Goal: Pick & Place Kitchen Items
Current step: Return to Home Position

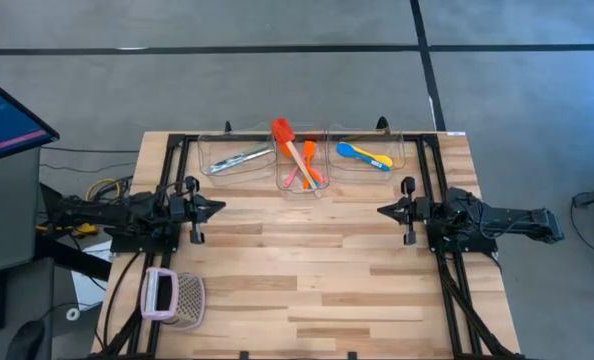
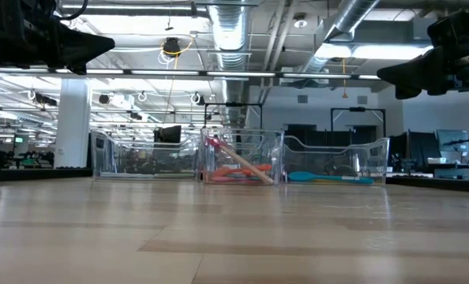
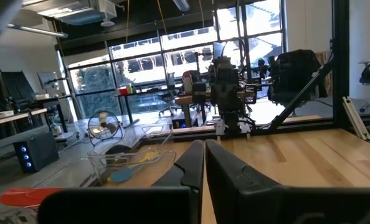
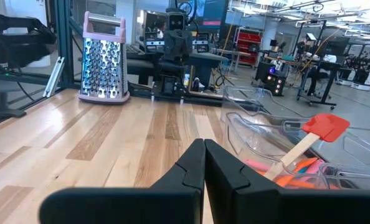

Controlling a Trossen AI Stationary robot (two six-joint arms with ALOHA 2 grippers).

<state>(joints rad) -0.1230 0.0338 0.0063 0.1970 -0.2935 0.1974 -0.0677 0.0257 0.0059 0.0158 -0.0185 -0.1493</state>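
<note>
Two dark arms sit at opposite sides of the pale wooden plank table [image 1: 307,270]. We see the left tool [image 1: 218,207] and the right tool [image 1: 382,211] pointing at each other across it, each clenched on nothing, fingers pressed together. The kitchen items lie well apart from both, in three clear plastic bins set in a row along the far edge. The left bin [image 1: 209,150] holds slim silvery cutlery [image 1: 242,157]. In the middle bin [image 1: 282,185] the red spatula [image 1: 281,130] leans on its wooden handle, its flat head poking above the rim, over orange utensils [image 1: 309,165]. The right bin [image 1: 402,145] holds a yellow spoon [image 1: 378,161] beside a blue spoon [image 1: 349,151]. From table height the glossy bin walls blur what is inside, and we cannot make out the left bin's contents there. A pink-and-silver box grater [image 1: 182,300] stands alone at the near left corner, behind the left arm. A monitor [image 1: 2,120] is cut off at the frame's left edge.
</note>
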